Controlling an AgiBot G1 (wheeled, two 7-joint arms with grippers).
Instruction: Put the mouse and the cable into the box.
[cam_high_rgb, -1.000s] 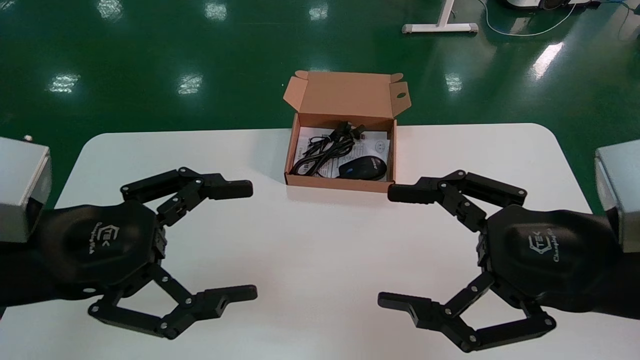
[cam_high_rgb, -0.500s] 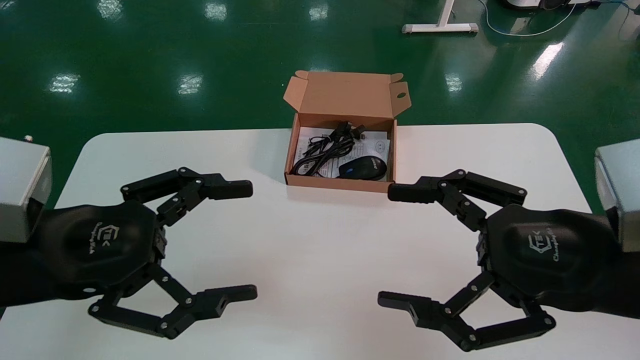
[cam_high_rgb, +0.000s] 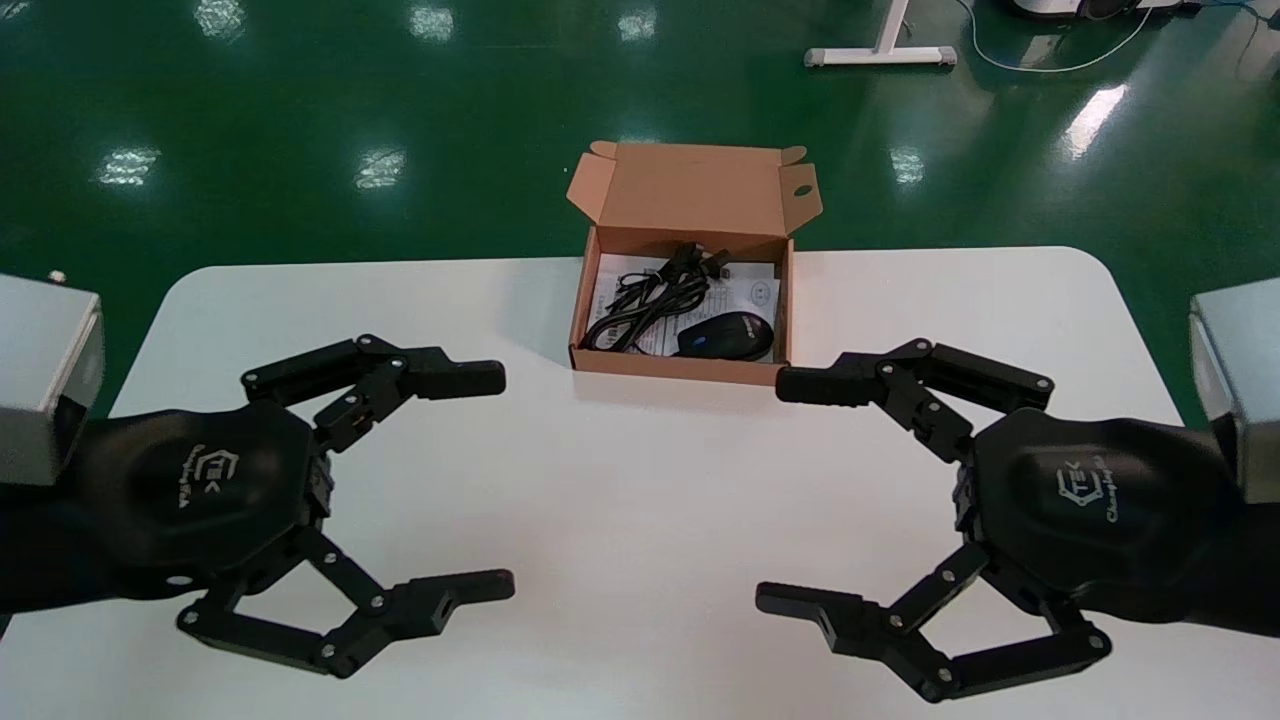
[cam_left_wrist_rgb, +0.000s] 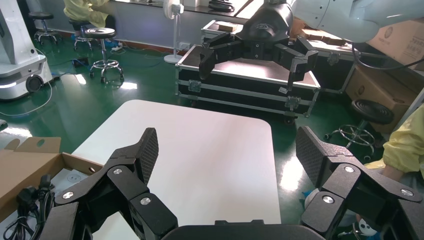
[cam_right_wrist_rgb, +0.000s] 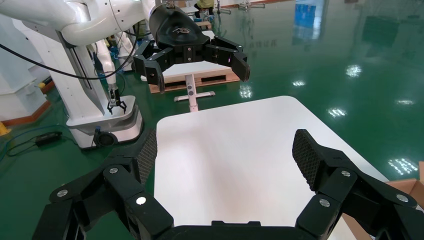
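**Task items.** The box (cam_high_rgb: 683, 368), brown cardboard, stands at the upper centre of the head view, on the far edge of the worktop (cam_high_rgb: 640, 470). Its lid (cam_high_rgb: 695, 190) is folded back and open. The mouse (cam_high_rgb: 728, 337), black, lies inside the box in its lower right part. The cable (cam_high_rgb: 645, 303), black and loosely bundled, lies inside in the left and upper part, just beside the mouse. Whether the two touch cannot be told. Both rest on a printed leaflet (cam_high_rgb: 757, 291) lining the bottom. Neither item is seen hanging over the box wall.

**Pincers.** The left pincer (cam_high_rgb: 505, 480) hangs over the worktop at the lower left of the frame, fingers spread wide, grasping nothing. The right pincer (cam_high_rgb: 770, 492) hangs at the lower right, likewise spread wide and empty. Its upper fingertip appears just beside the box's lower right corner, but contact cannot be confirmed. Both wrist views agree, showing only bare worktop between each pincer's fingers.

**Assessment.** Judged from how things lie, both placements are done and the task as worded appears complete. No mouse or cable is seen outside the box. The lid stands open, but the task does not ask for it to be closed. Nothing is found outstanding.
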